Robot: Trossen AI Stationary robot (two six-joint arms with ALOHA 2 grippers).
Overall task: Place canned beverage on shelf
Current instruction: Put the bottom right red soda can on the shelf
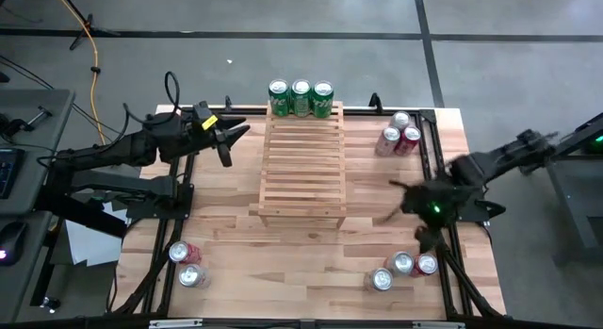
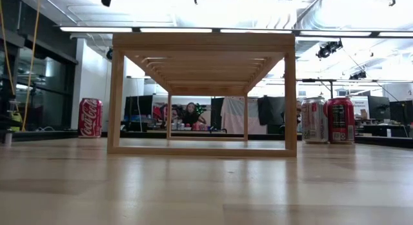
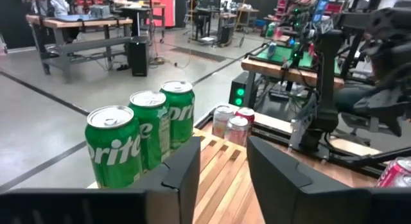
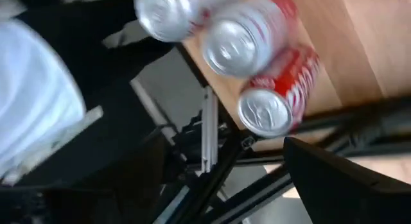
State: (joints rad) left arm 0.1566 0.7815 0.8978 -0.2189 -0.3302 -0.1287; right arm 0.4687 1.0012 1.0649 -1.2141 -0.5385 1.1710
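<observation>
Three green cans [image 1: 301,97] seen lined at far end of shelf [image 1: 302,169], leaving slats free. Left gripper [image 1: 229,141] beside shelf, fingers parted, empty. Right gripper [image 1: 399,203] spread, empty, probably reaching toward red cans [image 1: 402,266].

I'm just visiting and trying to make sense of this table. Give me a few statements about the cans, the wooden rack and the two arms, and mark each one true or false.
1. Three green cans stand in a row at the far end of the rack. True.
2. The left gripper is holding a green can. False: its fingers are apart with nothing between them, off the rack's left side.
3. Red cans stand on the table in several small groups. True: two groups on the right, one at the near left corner.
4. The right gripper is set over the middle of the rack. False: it is at the table's right edge, above three red cans.
</observation>
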